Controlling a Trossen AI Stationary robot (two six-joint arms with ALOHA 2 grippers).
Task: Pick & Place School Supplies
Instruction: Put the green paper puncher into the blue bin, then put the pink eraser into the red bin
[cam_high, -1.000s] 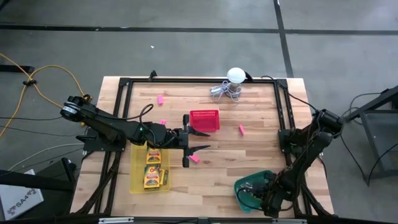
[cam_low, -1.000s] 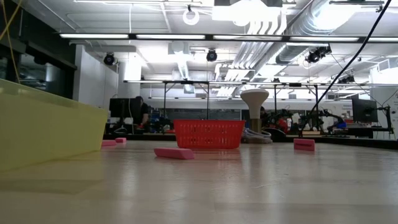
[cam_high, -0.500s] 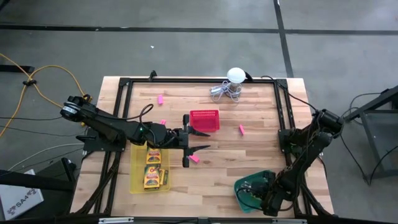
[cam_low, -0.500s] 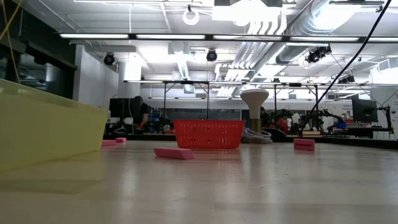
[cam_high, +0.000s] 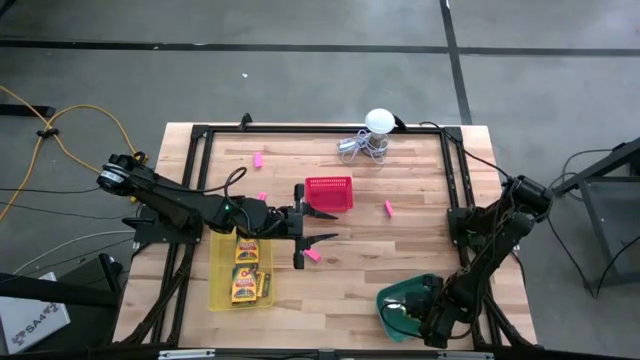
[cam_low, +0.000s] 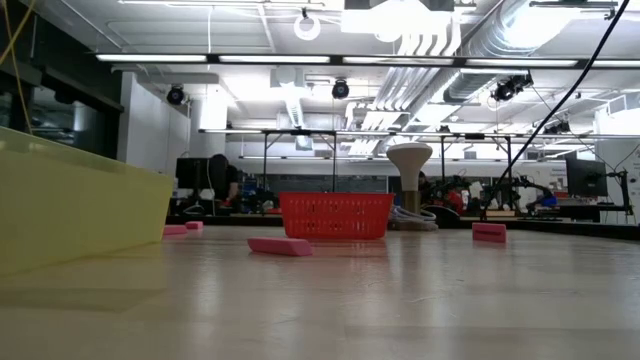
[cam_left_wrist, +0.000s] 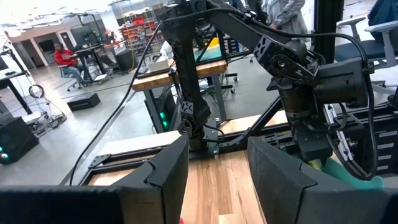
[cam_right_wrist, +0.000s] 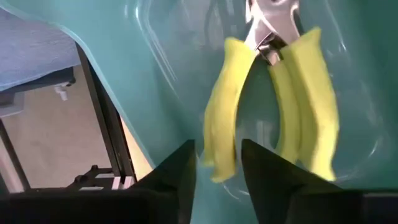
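My right gripper (cam_right_wrist: 217, 180) is open and reaches down into the green tray (cam_high: 392, 300). Pliers with yellow handles (cam_right_wrist: 273, 106) lie on the tray's floor. The free end of one handle sits between the two fingers. My left gripper (cam_high: 326, 225) hangs open over the table's middle, between the red basket (cam_high: 329, 193) and a pink eraser (cam_high: 312, 255) that lies flat on the wood. Crayon boxes (cam_high: 246, 268) lie in the yellow tray (cam_high: 218, 290). Other pink erasers (cam_high: 388, 208) (cam_high: 257, 159) (cam_high: 262, 197) are on the table. My right gripper comes from above with one finger (cam_right_wrist: 180, 171) on each side of the free end of one plier handle (cam_right_wrist: 219, 158). I cannot tell whether either finger touches it. The pliers lie flat on the tray floor.
A white ball with coiled wire (cam_high: 372, 135) stands near the far edge. A black frame (cam_high: 455, 180) runs round the table's edges. In the low view the yellow tray wall (cam_low: 70, 205) fills the near left, with the red basket (cam_low: 335, 215) and erasers (cam_low: 280, 245) beyond.
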